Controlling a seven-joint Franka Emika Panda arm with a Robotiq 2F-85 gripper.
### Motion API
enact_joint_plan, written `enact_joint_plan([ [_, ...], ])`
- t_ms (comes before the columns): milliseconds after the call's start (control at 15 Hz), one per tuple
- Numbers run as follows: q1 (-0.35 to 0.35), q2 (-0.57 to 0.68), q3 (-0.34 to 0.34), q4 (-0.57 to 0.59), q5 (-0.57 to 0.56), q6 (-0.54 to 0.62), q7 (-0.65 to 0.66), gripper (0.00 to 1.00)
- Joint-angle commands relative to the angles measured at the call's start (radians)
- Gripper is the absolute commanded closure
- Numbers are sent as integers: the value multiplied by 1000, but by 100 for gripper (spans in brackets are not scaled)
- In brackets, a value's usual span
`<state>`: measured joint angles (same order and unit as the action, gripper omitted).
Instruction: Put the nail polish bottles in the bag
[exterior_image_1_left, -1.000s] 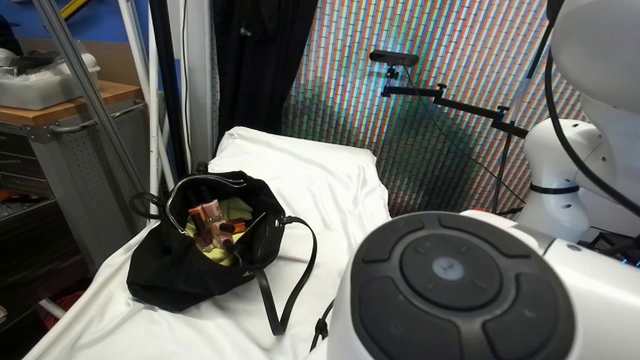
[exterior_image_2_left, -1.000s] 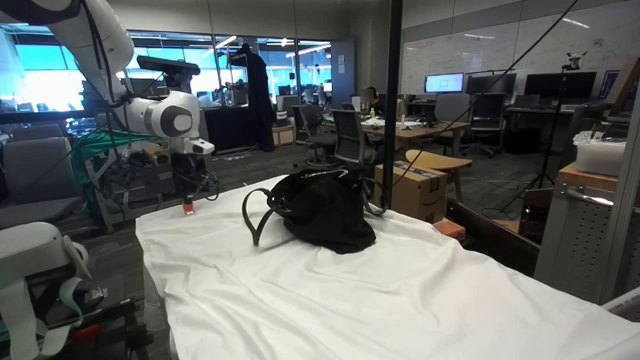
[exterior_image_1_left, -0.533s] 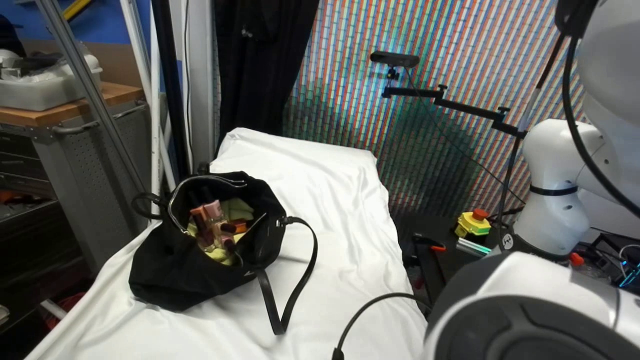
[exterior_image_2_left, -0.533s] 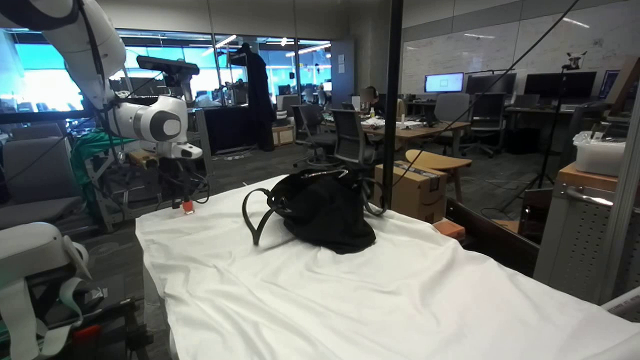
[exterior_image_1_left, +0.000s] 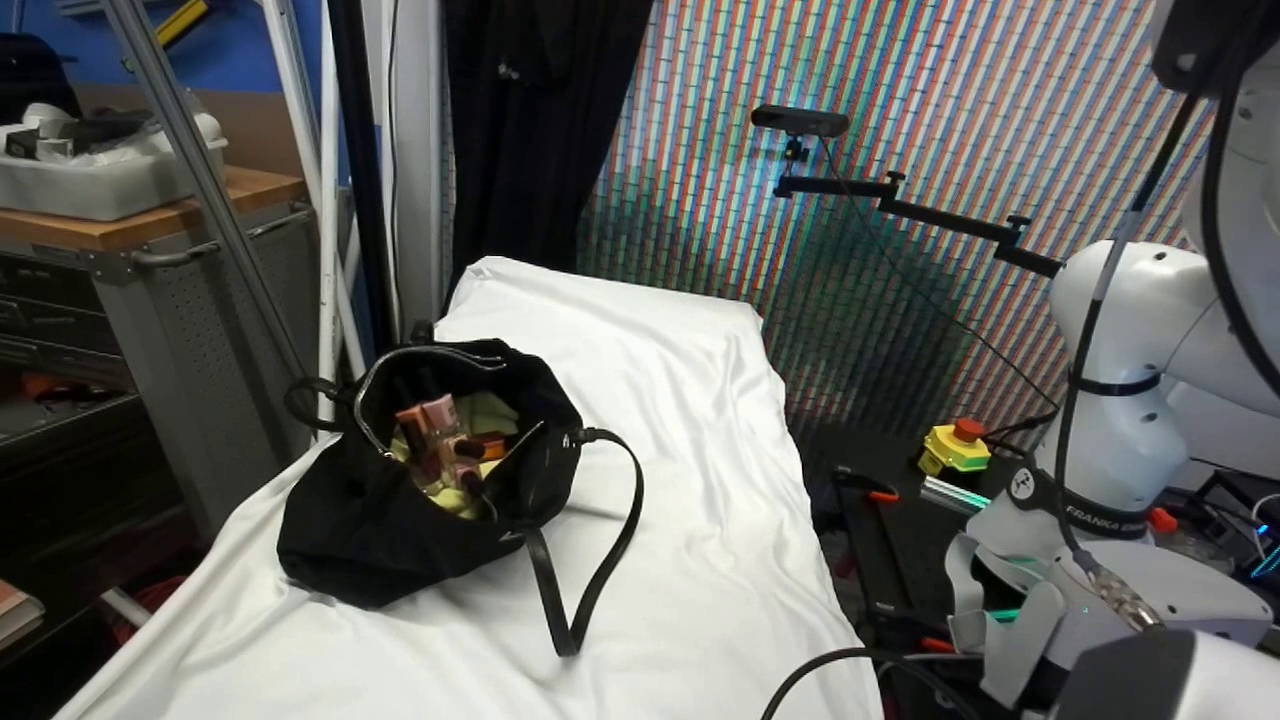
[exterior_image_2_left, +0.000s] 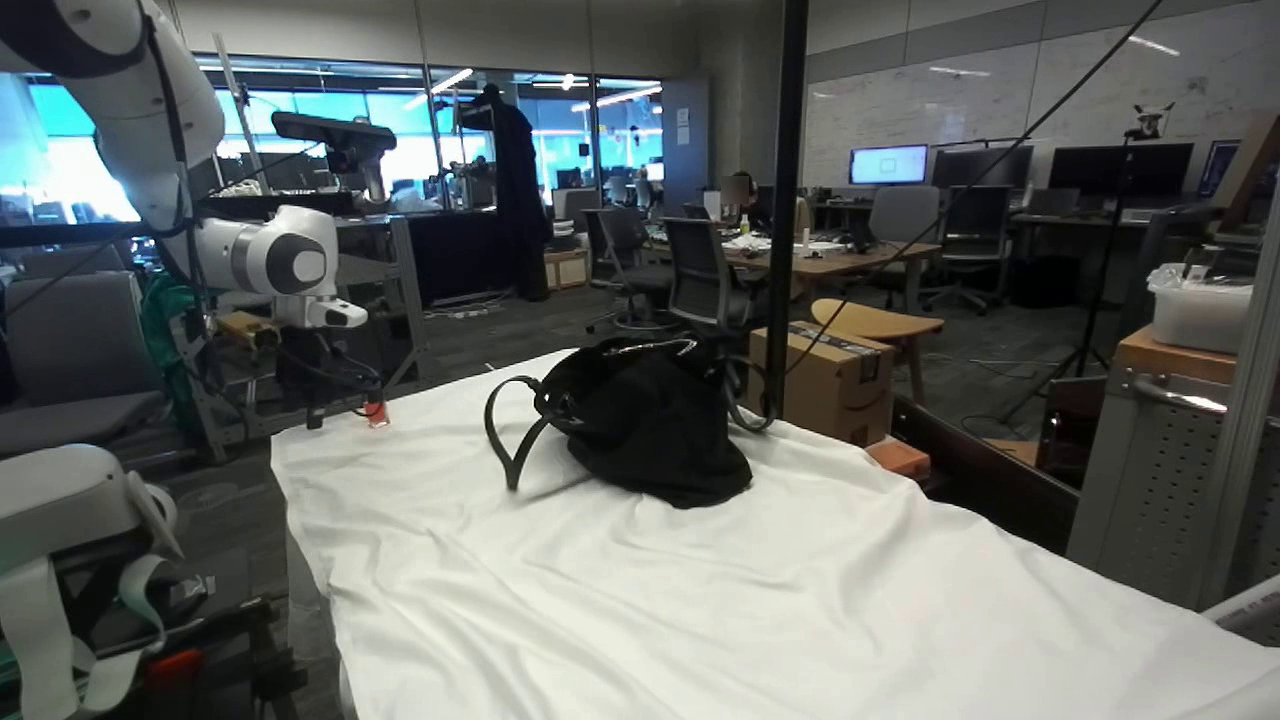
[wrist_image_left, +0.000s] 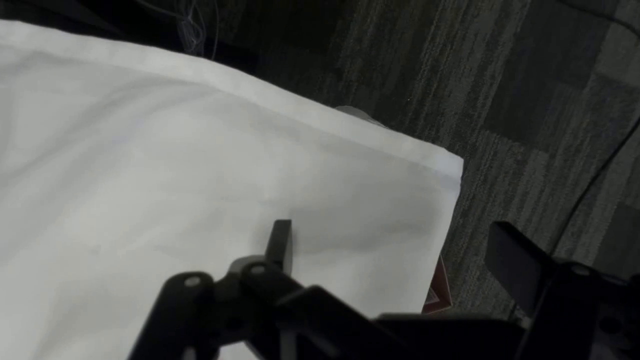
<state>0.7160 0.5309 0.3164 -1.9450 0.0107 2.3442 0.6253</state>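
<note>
The black two-fingered gripper, spread wide, has moved to nine o'clock of the small red see-through nail polish bottle in an exterior view.

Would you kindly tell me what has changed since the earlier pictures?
The arm moved away from the bag, its gripper open; no grasp or release shows. The bag, the bottles inside it and the red bottle on the cloth stayed put.

- Carpeted floor: grey, streaked.
- Windows: bright, bluish light.
- Whiteboard: faintly marked.
- Chairs stand at wooden table.
- Black curtain hangs beside striped backdrop.
</note>
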Motion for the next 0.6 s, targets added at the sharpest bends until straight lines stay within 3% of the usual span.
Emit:
enact_joint_plan([
  [0,8,2,-19,36,32,-22,-16,0],
  [533,-58,0,-27,62,69,-74,-94,0],
])
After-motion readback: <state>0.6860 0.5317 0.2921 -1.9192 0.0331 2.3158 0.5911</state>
